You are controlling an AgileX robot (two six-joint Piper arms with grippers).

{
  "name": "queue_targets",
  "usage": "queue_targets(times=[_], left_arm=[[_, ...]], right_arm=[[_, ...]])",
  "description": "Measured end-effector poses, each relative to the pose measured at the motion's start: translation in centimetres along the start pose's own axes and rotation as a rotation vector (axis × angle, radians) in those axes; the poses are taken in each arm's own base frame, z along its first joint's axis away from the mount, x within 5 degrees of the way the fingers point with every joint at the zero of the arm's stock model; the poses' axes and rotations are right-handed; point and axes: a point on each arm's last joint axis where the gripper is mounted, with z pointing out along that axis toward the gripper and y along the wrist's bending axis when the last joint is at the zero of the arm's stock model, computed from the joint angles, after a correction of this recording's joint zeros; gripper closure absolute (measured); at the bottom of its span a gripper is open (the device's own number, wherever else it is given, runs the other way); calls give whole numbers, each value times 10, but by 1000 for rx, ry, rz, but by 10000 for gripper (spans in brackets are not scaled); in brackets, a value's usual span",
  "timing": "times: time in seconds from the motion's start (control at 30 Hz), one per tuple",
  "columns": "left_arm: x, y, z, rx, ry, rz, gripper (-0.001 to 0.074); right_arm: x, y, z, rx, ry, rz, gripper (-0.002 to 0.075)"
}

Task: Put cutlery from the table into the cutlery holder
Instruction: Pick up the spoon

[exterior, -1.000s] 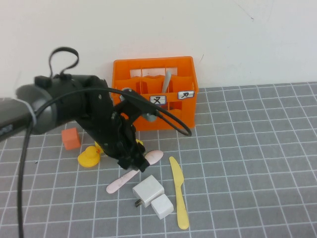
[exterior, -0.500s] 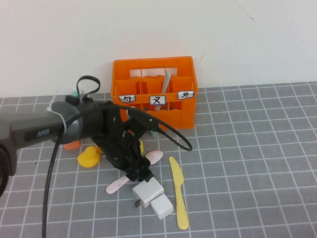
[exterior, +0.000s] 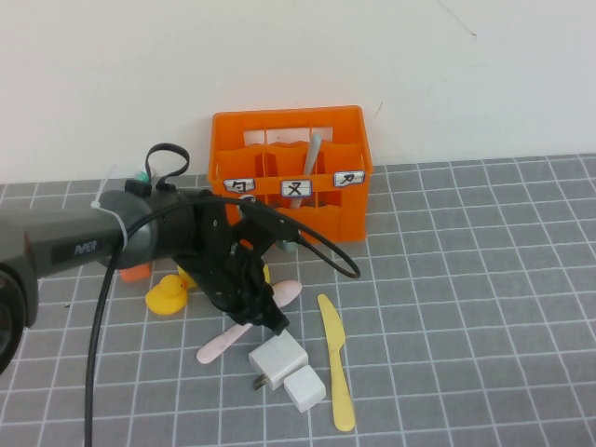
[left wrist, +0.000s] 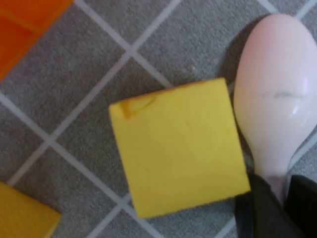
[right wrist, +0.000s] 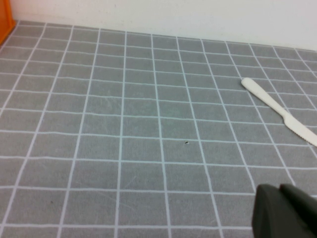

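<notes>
The pale pink spoon (exterior: 279, 296) lies on the grey table (exterior: 466, 279) in front of the orange cutlery holder (exterior: 291, 191). My left gripper (exterior: 261, 312) is low over the spoon's middle. In the left wrist view its dark fingers (left wrist: 255, 206) close on the neck of the spoon (left wrist: 277, 109), beside a yellow cube (left wrist: 181, 146). The grey fork (exterior: 313, 154) stands in the holder. The pale yellow knife (exterior: 337, 358) lies on the table to the right and a white one shows in the right wrist view (right wrist: 277, 109). My right gripper (right wrist: 277, 192) is shut and empty above bare table, out of the high view.
Two white charger blocks (exterior: 279, 358) (exterior: 305, 387) lie just in front of the spoon. A yellow duck (exterior: 166, 296) and an orange cube (exterior: 135, 270) sit at the left. The yellow cube (exterior: 264, 274) is partly under the left arm. A wall rises behind the holder.
My left arm has come down from above the spoon and its gripper now sits on it. The spoon has shifted slightly left. The knife and the blocks have not moved.
</notes>
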Motion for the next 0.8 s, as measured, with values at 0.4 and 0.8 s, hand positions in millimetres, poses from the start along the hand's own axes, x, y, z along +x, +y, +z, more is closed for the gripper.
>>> queue_targets(times=[0.4, 0.8], left_arm=[[3, -8, -33, 55, 72, 8, 650], [-8, -15, -106, 21, -88, 25, 650]], right_arm=[[0, 0, 0, 0, 0, 0, 729], [0, 0, 0, 0, 0, 0, 729]])
